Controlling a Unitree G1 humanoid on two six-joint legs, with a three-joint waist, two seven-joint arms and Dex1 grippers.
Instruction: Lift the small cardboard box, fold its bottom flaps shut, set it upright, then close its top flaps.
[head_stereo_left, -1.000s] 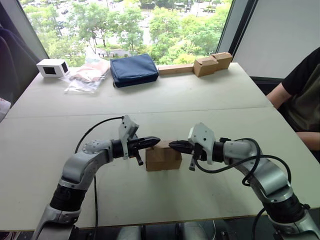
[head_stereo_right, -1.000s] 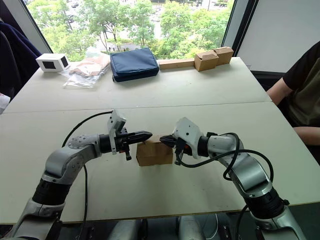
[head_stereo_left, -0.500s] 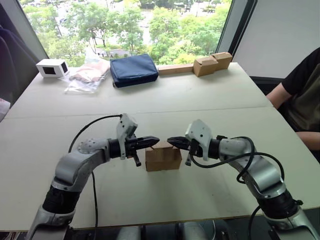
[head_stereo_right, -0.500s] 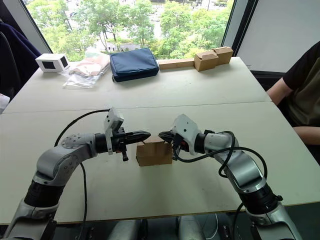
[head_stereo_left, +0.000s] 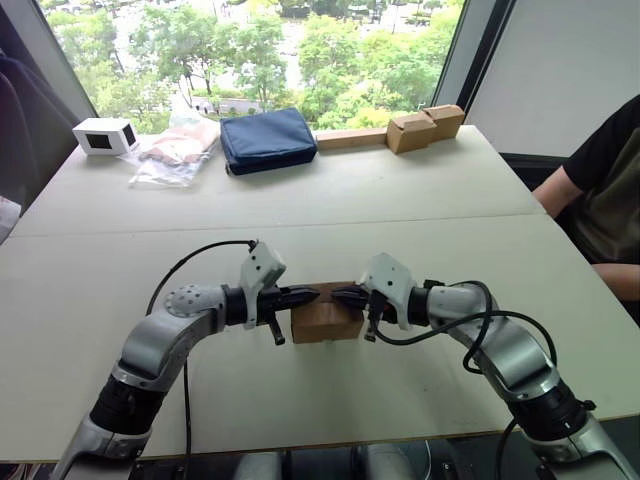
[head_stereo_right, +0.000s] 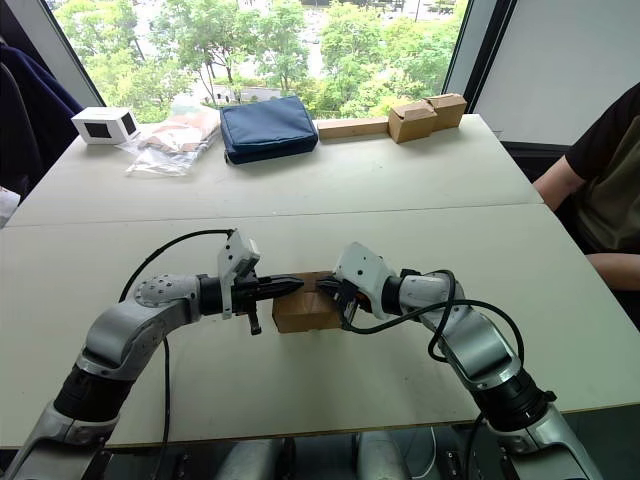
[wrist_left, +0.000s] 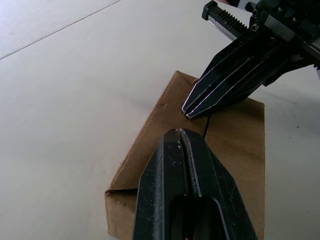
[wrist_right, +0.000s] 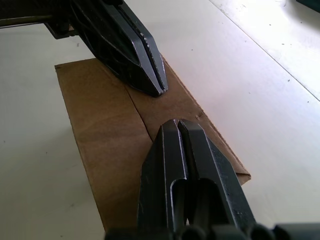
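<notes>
The small cardboard box (head_stereo_left: 326, 322) stands upright on the table near its front edge, plain brown. Its top flaps (wrist_right: 100, 115) lie flat, meeting in a seam across the top. My left gripper (head_stereo_left: 312, 294) reaches in from the left, shut, with its tip resting on the box top. My right gripper (head_stereo_left: 338, 293) comes from the right, also shut, with its tip on the top close to the left one. In the left wrist view my left gripper (wrist_left: 179, 131) points at the right gripper (wrist_left: 186, 112) over the box (wrist_left: 240, 145).
At the far edge of the table lie a small white box (head_stereo_left: 104, 135), a clear plastic bag (head_stereo_left: 175, 150), a blue pouch (head_stereo_left: 267, 139) and two joined tan boxes (head_stereo_left: 425, 127). A person (head_stereo_left: 600, 190) sits at the right side.
Both grippers have barely moved, staying close together at the box's top. The box top now looks flat.
</notes>
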